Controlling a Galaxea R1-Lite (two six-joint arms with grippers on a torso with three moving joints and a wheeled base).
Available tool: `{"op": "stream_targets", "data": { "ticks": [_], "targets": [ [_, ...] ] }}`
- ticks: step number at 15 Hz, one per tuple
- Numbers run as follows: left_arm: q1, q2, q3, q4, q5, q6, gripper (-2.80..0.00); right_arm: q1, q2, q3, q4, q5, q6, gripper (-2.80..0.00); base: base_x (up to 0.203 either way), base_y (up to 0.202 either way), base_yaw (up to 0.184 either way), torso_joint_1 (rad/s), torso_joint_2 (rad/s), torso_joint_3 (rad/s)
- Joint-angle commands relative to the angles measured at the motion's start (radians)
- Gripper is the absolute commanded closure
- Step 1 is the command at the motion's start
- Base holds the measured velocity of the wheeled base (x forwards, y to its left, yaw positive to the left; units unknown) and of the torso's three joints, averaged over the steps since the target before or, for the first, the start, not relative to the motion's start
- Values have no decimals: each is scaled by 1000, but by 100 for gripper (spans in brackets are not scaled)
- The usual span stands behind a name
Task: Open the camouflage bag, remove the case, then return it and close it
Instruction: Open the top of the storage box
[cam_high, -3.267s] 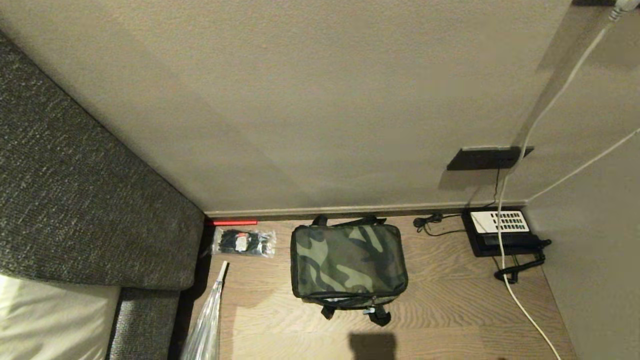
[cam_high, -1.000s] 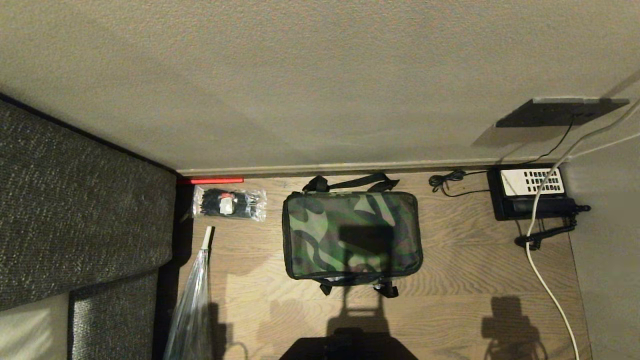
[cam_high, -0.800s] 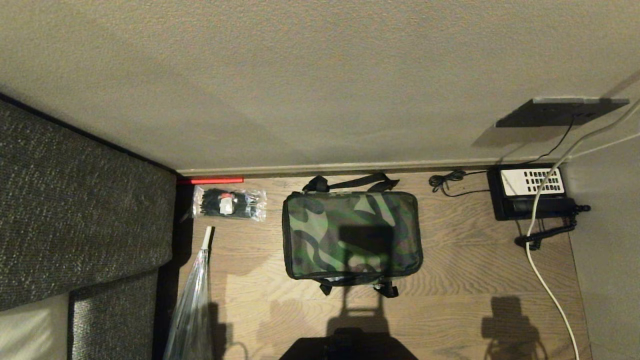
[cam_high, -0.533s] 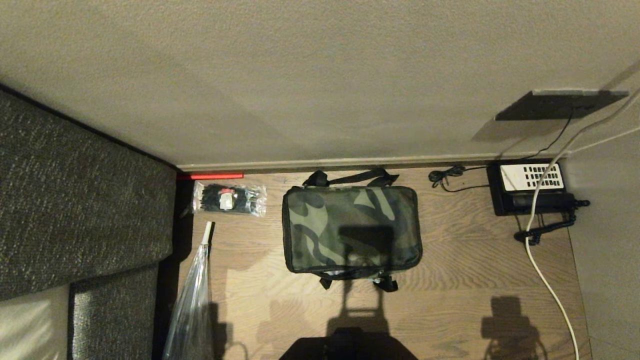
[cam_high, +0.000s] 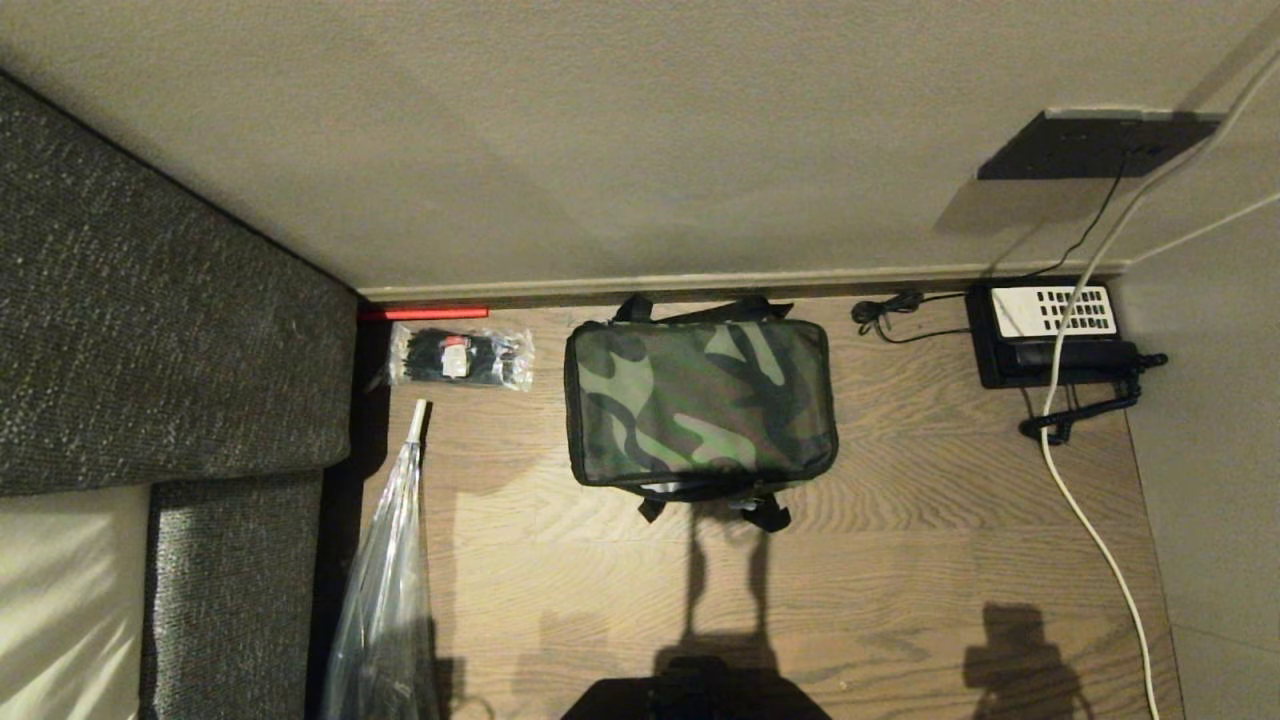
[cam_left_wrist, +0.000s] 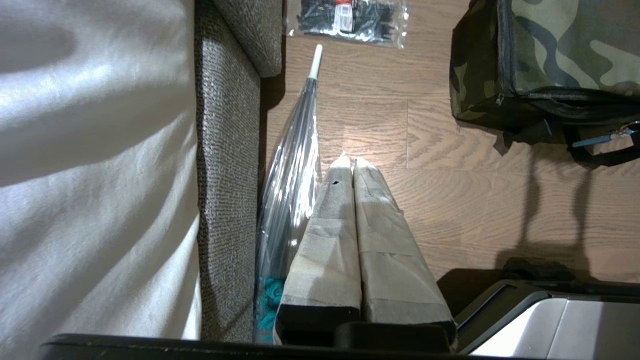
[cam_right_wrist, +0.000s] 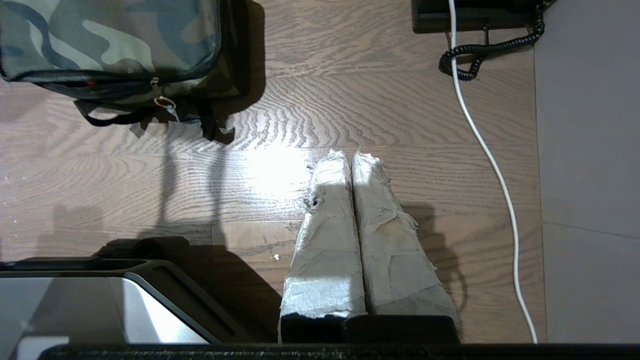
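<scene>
The camouflage bag (cam_high: 700, 402) lies zipped shut on the wooden floor against the wall, black straps at its near and far sides. The case is hidden. My left gripper (cam_left_wrist: 348, 161) is shut and empty, hanging above the floor short of the bag's near left corner (cam_left_wrist: 480, 85). My right gripper (cam_right_wrist: 348, 156) is also shut and empty, above bare floor off the bag's near right corner (cam_right_wrist: 150, 45). A zip pull (cam_right_wrist: 161, 101) hangs at the bag's near edge. Neither arm shows in the head view.
A grey sofa (cam_high: 170, 340) bounds the left side. A clear plastic-wrapped umbrella (cam_high: 390, 590) and a packet of black cable ties (cam_high: 460, 357) lie left of the bag. A black telephone (cam_high: 1050, 330) with a coiled cord and a white cable (cam_high: 1090, 530) lie to the right.
The whole head view has shifted: the bag and floor objects sit higher in the picture and the dark shadow has left the bag's top. The things themselves have not moved.
</scene>
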Motion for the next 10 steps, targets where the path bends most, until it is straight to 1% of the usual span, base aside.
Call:
{"op": "stream_targets", "data": {
  "ticks": [1,3,4,6,7,8,10],
  "targets": [
    [0,-2,3,1,1,0,0,0,-5,3,0,0,-1,0,0,0,0,0,0,0],
    [0,-2,3,1,1,0,0,0,-5,3,0,7,-15,0,0,0,0,0,0,0],
    [1,-1,3,1,1,0,0,0,-5,1,5,9,-59,0,0,0,0,0,0,0],
    [2,-2,3,1,1,0,0,0,-5,-12,-8,7,-61,0,0,0,0,0,0,0],
    [0,0,3,1,1,0,0,0,-5,-64,0,11,-59,0,0,0,0,0,0,0],
    [0,-2,3,1,1,0,0,0,-5,-158,49,17,-49,0,0,0,0,0,0,0],
    [0,-2,3,1,1,0,0,0,-5,-444,259,29,-1,0,0,0,0,0,0,0]
  ]
}}
